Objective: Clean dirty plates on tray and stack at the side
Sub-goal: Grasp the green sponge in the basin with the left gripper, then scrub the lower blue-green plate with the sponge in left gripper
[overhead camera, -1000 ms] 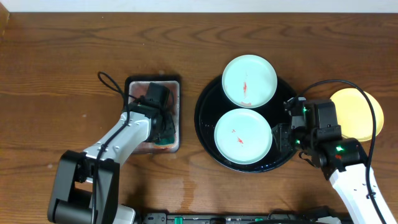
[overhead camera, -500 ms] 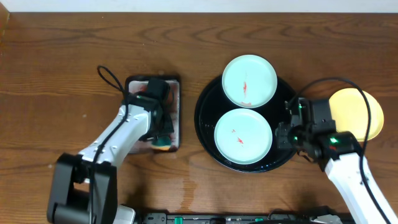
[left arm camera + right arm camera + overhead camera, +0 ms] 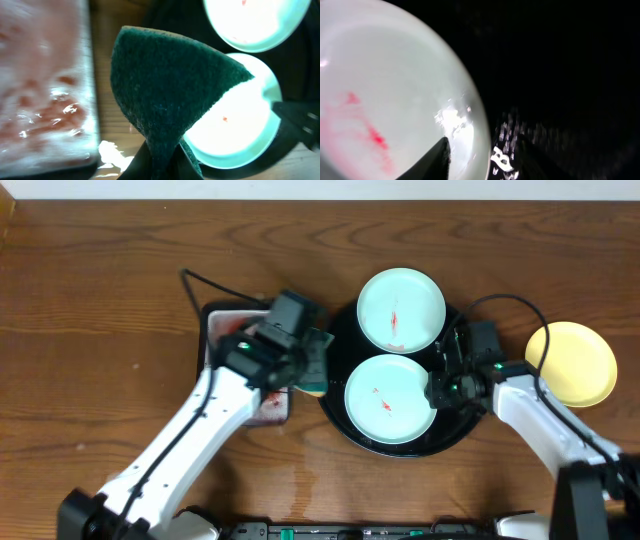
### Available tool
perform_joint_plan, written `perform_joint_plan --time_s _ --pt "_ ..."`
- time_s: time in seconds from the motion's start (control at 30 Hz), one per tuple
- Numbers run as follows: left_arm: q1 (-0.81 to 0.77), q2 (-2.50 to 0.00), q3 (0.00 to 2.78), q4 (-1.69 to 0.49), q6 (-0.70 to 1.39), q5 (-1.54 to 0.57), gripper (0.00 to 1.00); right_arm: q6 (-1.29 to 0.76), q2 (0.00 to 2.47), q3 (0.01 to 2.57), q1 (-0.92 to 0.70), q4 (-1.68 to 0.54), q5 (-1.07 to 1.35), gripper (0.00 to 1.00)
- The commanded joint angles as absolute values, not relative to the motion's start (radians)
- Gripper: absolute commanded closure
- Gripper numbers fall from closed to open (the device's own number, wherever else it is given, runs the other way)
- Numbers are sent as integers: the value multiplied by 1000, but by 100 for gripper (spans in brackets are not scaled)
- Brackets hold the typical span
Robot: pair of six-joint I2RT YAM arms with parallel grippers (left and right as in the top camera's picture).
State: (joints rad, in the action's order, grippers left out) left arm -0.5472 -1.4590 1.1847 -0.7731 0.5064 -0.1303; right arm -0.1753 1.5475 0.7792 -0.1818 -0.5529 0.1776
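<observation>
Pinching the sponge (image 3: 165,85), the left gripper (image 3: 161,159) may shove the near plate (image 3: 390,399) unless the spread right gripper (image 3: 481,156) clamps its rim.

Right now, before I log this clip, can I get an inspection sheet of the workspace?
Surface: dark wood-grain table.
Job's things: round black tray holds upper mint plate and lower mint plate, both red-smeared; yellow plate on the table to its right, no smear visible.
Clutter: rectangular tray with wet reddish foam, left of the round tray.
Grippers: left pincer shut on green sponge near the round tray's left edge; right pincer open, straddling the lower mint plate's right rim.
Cables: left arm's cable and right arm's cable, both black loops.
Surroundings: pale strip beyond the far edge.
</observation>
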Motion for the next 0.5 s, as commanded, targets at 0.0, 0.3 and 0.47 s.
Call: perform_joint_plan --time_s 0.0,0.3,0.47 --pt "-603 -1518 1194 -744 603 -150 93 -148 1617 788 -139 -527 213 70" --pt "-747 -1686 1194 -525 645 -266 92 -115 1671 788 -64 -505 356 99" --pt "-811 -1816 1194 -393 744 -306 93 -117 1671 787 -66 -521 321 99"
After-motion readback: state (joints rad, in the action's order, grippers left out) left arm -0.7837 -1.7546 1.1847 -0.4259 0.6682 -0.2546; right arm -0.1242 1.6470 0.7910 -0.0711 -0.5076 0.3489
